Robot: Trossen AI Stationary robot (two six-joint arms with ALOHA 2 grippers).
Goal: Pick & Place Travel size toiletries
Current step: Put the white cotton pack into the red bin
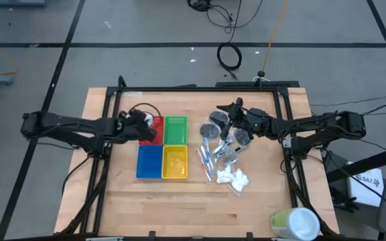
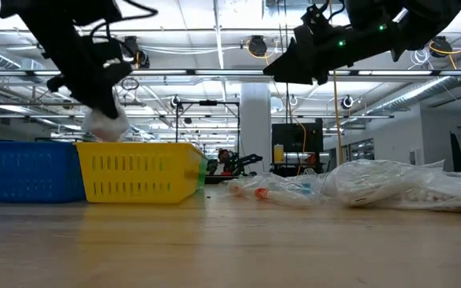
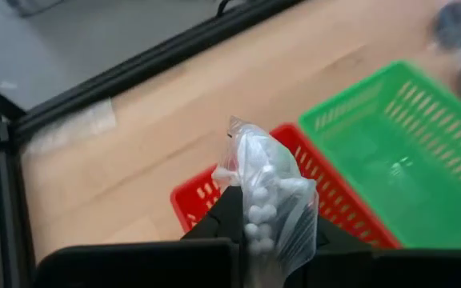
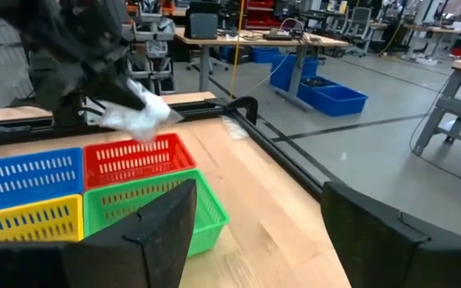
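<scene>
My left gripper [image 1: 146,124] hangs over the red tray [image 1: 157,134], shut on a small clear packet of white cotton swabs. The right wrist view shows the same packet [image 4: 138,116] above the red tray [image 4: 130,160]. The other travel size toiletries [image 1: 223,152], which are slim tubes, dark discs and white packets, lie in a heap on the table's right half. My right gripper [image 4: 254,232] floats open above the far end of that heap [image 1: 232,112] with nothing between its fingers. My left gripper pinches the packet's upper part between its two fingers. The fingers slant down from the table's left. The packet's free end [image 3: 250,140] sticks out past the fingertips. It is lifted clear, above the red tray.
Green [image 1: 175,128], blue [image 1: 149,162] and yellow [image 1: 174,163] trays join the red one in a square block at the table's middle left. A large pale green and white cylinder [image 1: 293,224] lies at the near right corner. Bare wood lies along the near edge.
</scene>
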